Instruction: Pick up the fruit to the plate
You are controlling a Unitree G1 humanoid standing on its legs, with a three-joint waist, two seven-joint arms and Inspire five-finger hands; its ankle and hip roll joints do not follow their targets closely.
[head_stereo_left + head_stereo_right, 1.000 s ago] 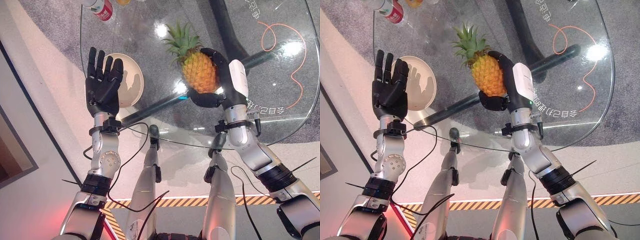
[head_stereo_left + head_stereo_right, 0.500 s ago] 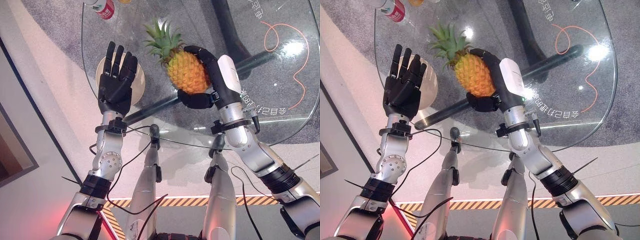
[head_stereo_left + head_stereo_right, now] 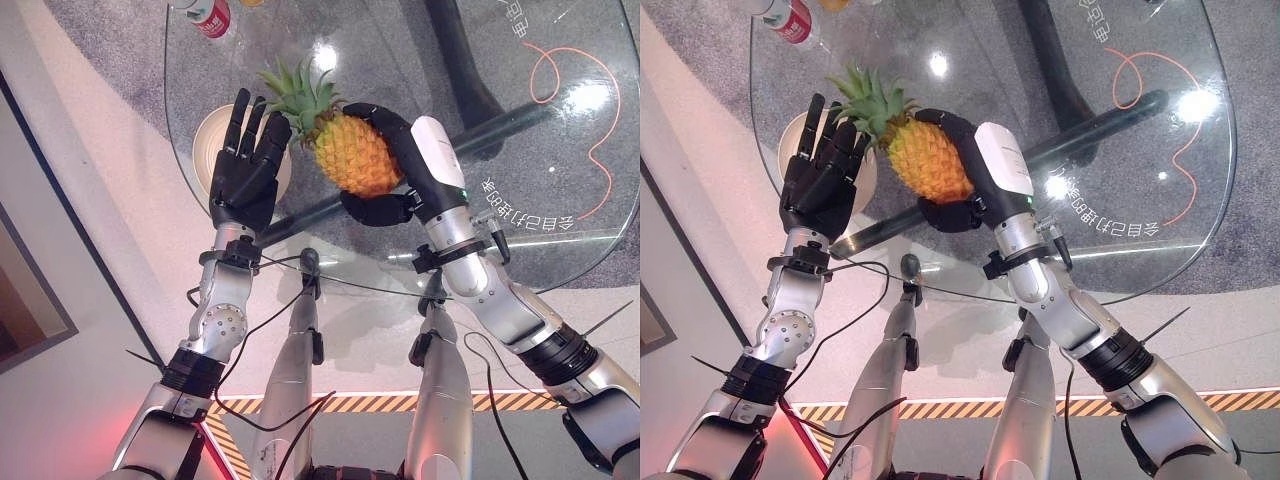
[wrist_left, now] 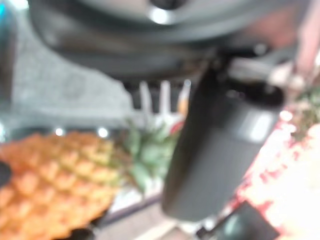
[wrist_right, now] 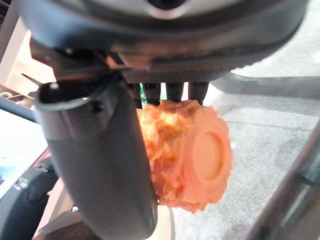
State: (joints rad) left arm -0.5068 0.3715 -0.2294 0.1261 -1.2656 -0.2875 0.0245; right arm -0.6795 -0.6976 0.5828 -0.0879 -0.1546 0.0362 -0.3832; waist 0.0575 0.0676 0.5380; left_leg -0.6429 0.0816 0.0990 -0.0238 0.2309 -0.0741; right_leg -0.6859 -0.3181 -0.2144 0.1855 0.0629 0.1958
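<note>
Right robot hand (image 3: pixel 400 190) grips one pineapple (image 3: pixel 352 155); one plate (image 3: pixel 208 133) is on the table.

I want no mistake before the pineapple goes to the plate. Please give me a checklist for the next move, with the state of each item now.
1. Right hand has its fingers curled round the pineapple: ok.
2. Pineapple is lifted above the glass table: ok.
3. Pineapple is over the plate: not ok; the body is beside it, the leaves reach toward it.
4. Way to the plate is free: not ok; the open left hand covers part of it.
5. Red can is apart from the plate: ok.
</note>
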